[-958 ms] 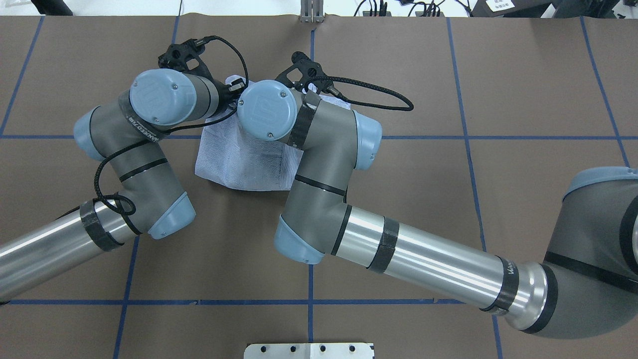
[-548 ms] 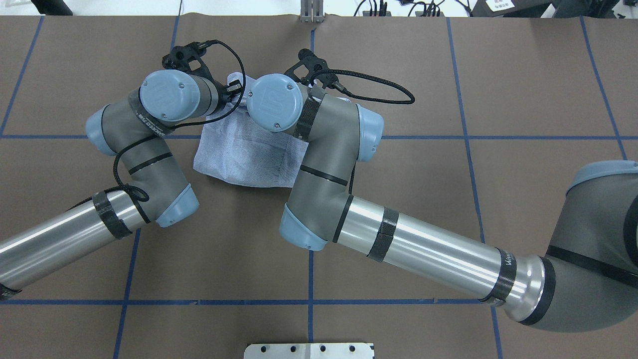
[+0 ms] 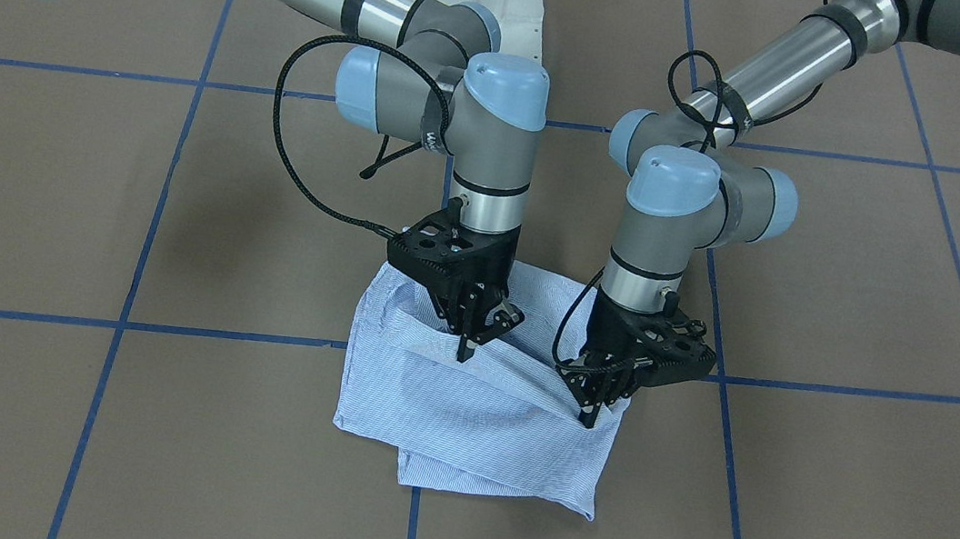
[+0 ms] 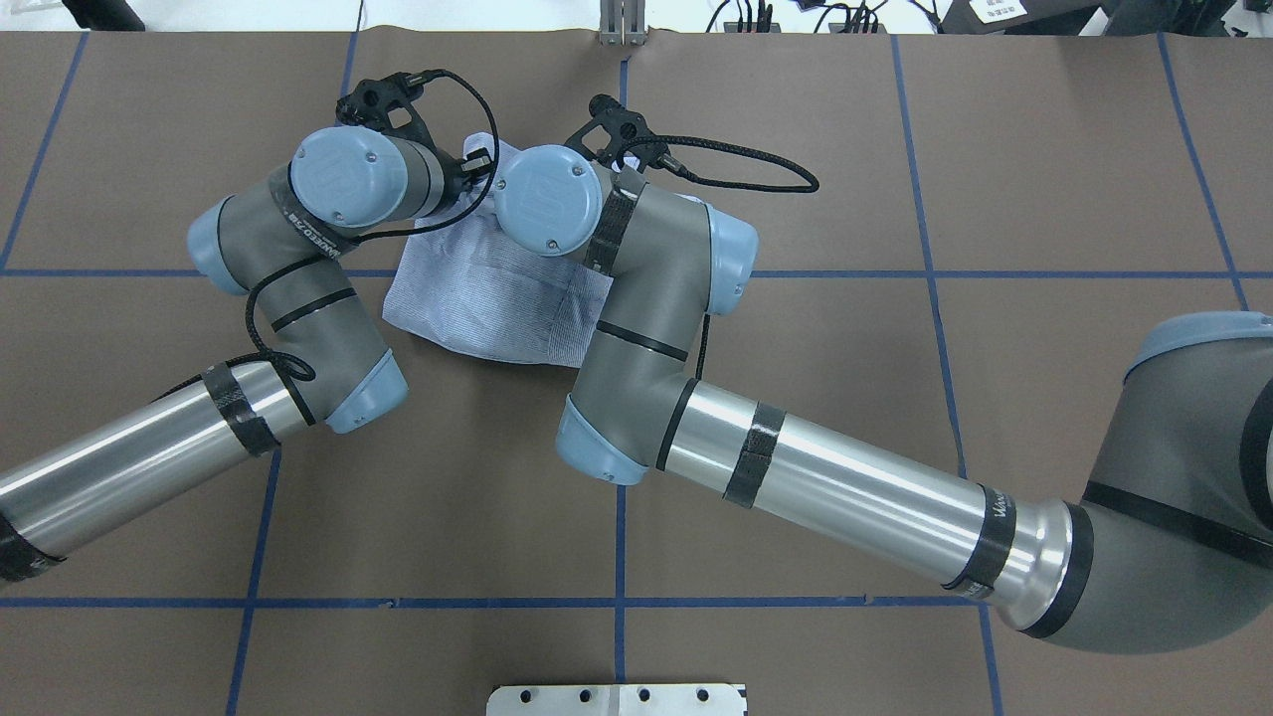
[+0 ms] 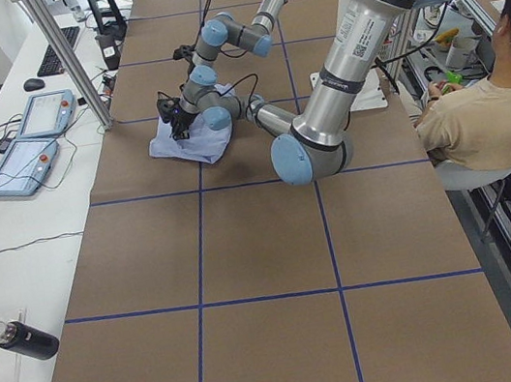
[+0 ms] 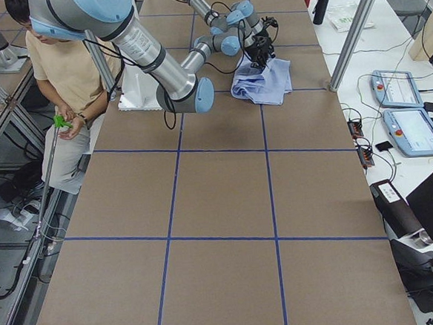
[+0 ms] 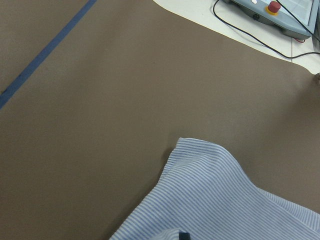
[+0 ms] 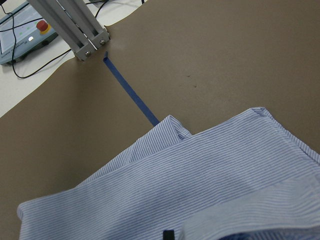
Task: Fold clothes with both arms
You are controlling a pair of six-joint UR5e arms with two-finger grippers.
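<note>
The shirt (image 3: 470, 424) is lying near the middle of the tabletop (image 3: 86, 194), already reduced to a compact, roughly square packet. No sleeves or collar are showing, so most of the folding looks done. The left tool (image 3: 589, 416) and right tool (image 3: 465, 350) are both standing over it. Each has its fingers pressed together and is pinching a layer of cloth, with a taut ridge running between them. The wrist views are showing mostly striped cloth and brown surface, so the grip is being read from the front view.

One more fold seems to be in hand. What is left, as I judge it, is laying that held layer down, letting go and evening the packet. A lower layer is poking out unevenly along the far edge.

The tabletop is wearing a brown covering marked into squares by blue tape (image 3: 161, 327). Around it, a white bench is carrying pendants (image 5: 30, 165) and a dark bottle (image 5: 26, 342). A person (image 5: 484, 118) is sitting at the robot's side of the room.
</note>
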